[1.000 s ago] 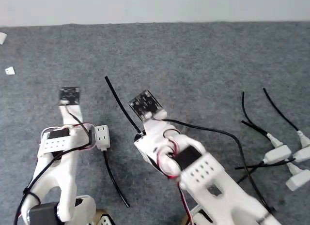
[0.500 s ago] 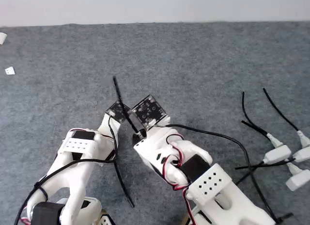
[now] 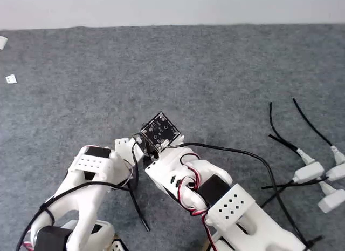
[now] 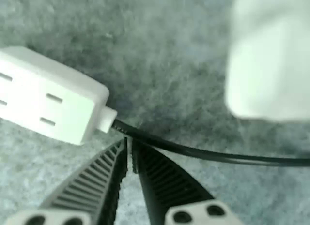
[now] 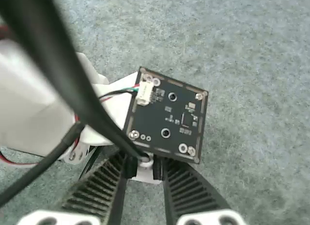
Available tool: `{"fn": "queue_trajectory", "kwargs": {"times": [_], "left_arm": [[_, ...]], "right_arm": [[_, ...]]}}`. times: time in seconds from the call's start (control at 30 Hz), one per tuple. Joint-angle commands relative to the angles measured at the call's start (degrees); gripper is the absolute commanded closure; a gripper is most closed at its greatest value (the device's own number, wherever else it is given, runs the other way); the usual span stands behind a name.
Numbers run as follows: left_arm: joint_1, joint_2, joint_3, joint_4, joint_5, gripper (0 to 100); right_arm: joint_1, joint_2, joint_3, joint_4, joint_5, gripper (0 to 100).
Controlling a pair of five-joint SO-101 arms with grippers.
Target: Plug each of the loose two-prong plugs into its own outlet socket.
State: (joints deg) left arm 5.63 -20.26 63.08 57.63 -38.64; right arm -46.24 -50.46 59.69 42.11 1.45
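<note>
A white outlet socket block (image 4: pixel 48 101) lies on the grey carpet, its black cord (image 4: pixel 203 152) running away from it. My left gripper (image 4: pixel 130 146) is shut, with its tips right at that cord just behind the block. My right gripper (image 5: pixel 143 163) is shut on a small white two-prong plug (image 5: pixel 144 172), whose black cord (image 5: pixel 63 75) runs up past the camera. The left arm's camera board (image 5: pixel 167 116) sits directly ahead of it. In the high view the left arm (image 3: pixel 91 170) and right arm (image 3: pixel 199 181) meet nose to nose and cover the block.
Three white outlet blocks with black-corded plugs already in them lie at the right edge. A black cord (image 3: pixel 137 208) trails between the arms. A blurred white part (image 4: pixel 271 55) of the other arm hangs close by. The far carpet is open.
My left arm has swung right over the outlet block, hiding it from above. My right gripper has barely moved, still with the plug and cord.
</note>
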Motion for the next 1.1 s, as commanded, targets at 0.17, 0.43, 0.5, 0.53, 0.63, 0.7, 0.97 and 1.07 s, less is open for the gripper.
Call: {"fn": "queue_trajectory", "kwargs": {"times": [0.17, 0.43, 0.5, 0.53, 0.63, 0.7, 0.97, 1.07], "left_arm": [[-2.73, -1.23, -1.19, -2.29, 6.59, 99], [-18.90, -1.23, -3.82, -21.71, 41.32, 99], [-22.24, -1.23, -3.12, -28.13, 46.86, 99], [-23.65, -1.23, -2.59, -31.30, 48.62, 99], [-26.11, -1.23, -0.75, -37.80, 50.02, 99], [-26.46, -1.23, 0.04, -39.38, 50.02, 99], [-27.60, -1.23, -0.13, -39.65, 50.11, 99], [-28.40, -1.23, -0.31, -39.74, 50.11, 99]], "right_arm": [[4.44, -0.75, -0.79, -3.56, -3.34, 99.1], [6.55, 8.57, -3.69, -12.09, -7.12, 99.1], [6.02, 13.14, -7.82, -12.09, -8.26, 99.1], [5.67, 15.43, -9.85, -12.00, -8.97, 99.1], [4.53, 21.58, -15.21, -12.44, -9.49, 99.1], [3.91, 25.45, -18.64, -12.62, -9.67, 99.1], [1.98, 41.71, -31.47, -16.22, -11.34, 99.1], [1.36, 46.81, -36.40, -14.81, -11.96, 99.1]]}}
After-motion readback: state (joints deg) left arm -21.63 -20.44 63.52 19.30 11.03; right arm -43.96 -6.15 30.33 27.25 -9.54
